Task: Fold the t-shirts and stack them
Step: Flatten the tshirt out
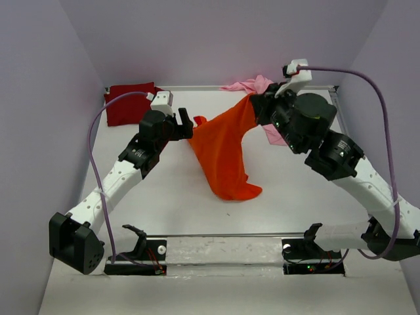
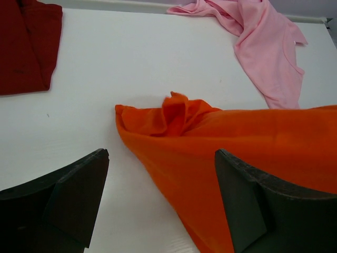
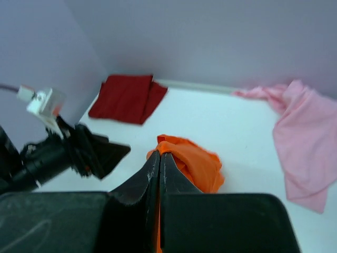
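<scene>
The orange t-shirt [image 1: 223, 154] hangs stretched from the table up to my right gripper [image 1: 253, 102]. That gripper [image 3: 159, 156] is shut on a bunched edge of the orange tee [image 3: 197, 164], held above the table. My left gripper [image 1: 188, 125] stands open just left of the shirt's other raised corner; in the left wrist view the orange cloth [image 2: 253, 145] runs between and past the open fingers of the left gripper [image 2: 160, 154], untouched. The dark red tee [image 1: 131, 104] lies folded at the back left. The pink tee [image 1: 252, 85] lies crumpled at the back right, partly behind the right arm.
Lilac walls close in the white table [image 1: 164, 197] on the left, back and right. A metal rail [image 1: 223, 236] with two black mounts runs along the near edge. The left arm's purple cable [image 1: 95, 164] loops out to the left.
</scene>
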Motion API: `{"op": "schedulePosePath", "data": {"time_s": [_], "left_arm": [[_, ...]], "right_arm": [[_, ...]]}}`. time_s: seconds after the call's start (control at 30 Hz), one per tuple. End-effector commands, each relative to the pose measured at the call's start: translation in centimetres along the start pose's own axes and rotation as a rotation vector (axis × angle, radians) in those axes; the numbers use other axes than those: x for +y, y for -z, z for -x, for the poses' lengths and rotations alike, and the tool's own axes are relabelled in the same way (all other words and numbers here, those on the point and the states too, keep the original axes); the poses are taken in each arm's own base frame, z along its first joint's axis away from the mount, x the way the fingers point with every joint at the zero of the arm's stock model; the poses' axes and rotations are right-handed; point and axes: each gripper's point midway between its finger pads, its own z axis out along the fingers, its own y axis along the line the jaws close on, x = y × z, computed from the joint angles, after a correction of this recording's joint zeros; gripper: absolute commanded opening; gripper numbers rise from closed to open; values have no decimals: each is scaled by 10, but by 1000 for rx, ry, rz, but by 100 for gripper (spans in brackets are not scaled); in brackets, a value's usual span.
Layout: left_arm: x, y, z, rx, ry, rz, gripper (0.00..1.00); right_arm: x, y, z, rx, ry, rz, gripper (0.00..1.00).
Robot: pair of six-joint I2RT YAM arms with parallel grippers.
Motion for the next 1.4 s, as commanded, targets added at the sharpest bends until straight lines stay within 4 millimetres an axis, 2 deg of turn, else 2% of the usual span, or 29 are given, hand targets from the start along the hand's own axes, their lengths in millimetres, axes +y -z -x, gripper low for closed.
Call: {"op": "schedulePosePath", "data": {"time_s": [0.0,0.03,0.07,0.13,0.17,0.23,0.33,0.37,0.43,0.5,0.6,0.63,0.73,0.83,0.87,0.93,0.97,1.07,1.1,1.13,1.17,1.2,1.3,1.33,1.37], "left_arm": [[-14,2,7,-40,9,-60,91],[-16,3,8,-45,12,-69,91],[-24,6,8,-52,22,-102,91],[-40,10,10,-65,65,-155,91],[-49,16,14,-75,80,-192,90],[-61,23,18,-89,117,-229,90],[-96,41,17,-88,140,-325,89],[-115,50,14,-84,137,-362,88],[-132,58,13,-83,123,-392,88],[-144,66,13,-90,100,-402,88],[-139,67,14,-97,78,-374,88],[-138,70,16,-98,79,-378,88],[-147,78,13,-80,112,-433,88],[-149,87,10,-78,133,-450,88],[-146,89,8,-83,137,-439,88],[-142,98,13,-100,149,-445,88],[-141,102,14,-101,156,-451,88],[-137,121,21,-119,183,-476,88],[-135,123,22,-121,189,-476,88],[-133,125,22,-123,189,-472,88],[-129,131,24,-132,195,-469,88],[-126,132,24,-135,198,-462,88],[-121,140,20,-134,220,-473,88],[-120,140,14,-123,221,-474,88],[-119,141,12,-121,226,-473,88]], "right_arm": [[-21,16,95,-231,98,-142,0],[-23,19,107,-260,98,-159,0],[-25,26,131,-316,117,-171,0],[-27,28,148,-362,130,-201,0],[-30,35,167,-411,148,-221,0],[-31,36,177,-427,169,-244,0],[-31,29,182,-430,227,-275,0],[-31,23,180,-422,264,-295,0],[-33,26,185,-427,274,-316,0],[-36,35,197,-451,275,-321,0],[-42,58,228,-518,258,-329,0],[-44,70,244,-555,242,-335,0],[-43,77,257,-588,227,-326,0],[-29,48,242,-548,281,-317,0],[-20,24,225,-505,314,-318,0],[-8,-9,196,-441,360,-306,0],[2,-36,174,-396,384,-296,0],[16,-80,131,-310,418,-264,0],[26,-101,113,-276,435,-242,0],[31,-113,100,-251,440,-228,0],[38,-133,75,-207,442,-209,0],[48,-143,67,-198,441,-166,0],[62,-172,29,-123,444,-122,0],[73,-188,10,-94,449,-81,0],[77,-195,-6,-55,442,-60,0]]}}
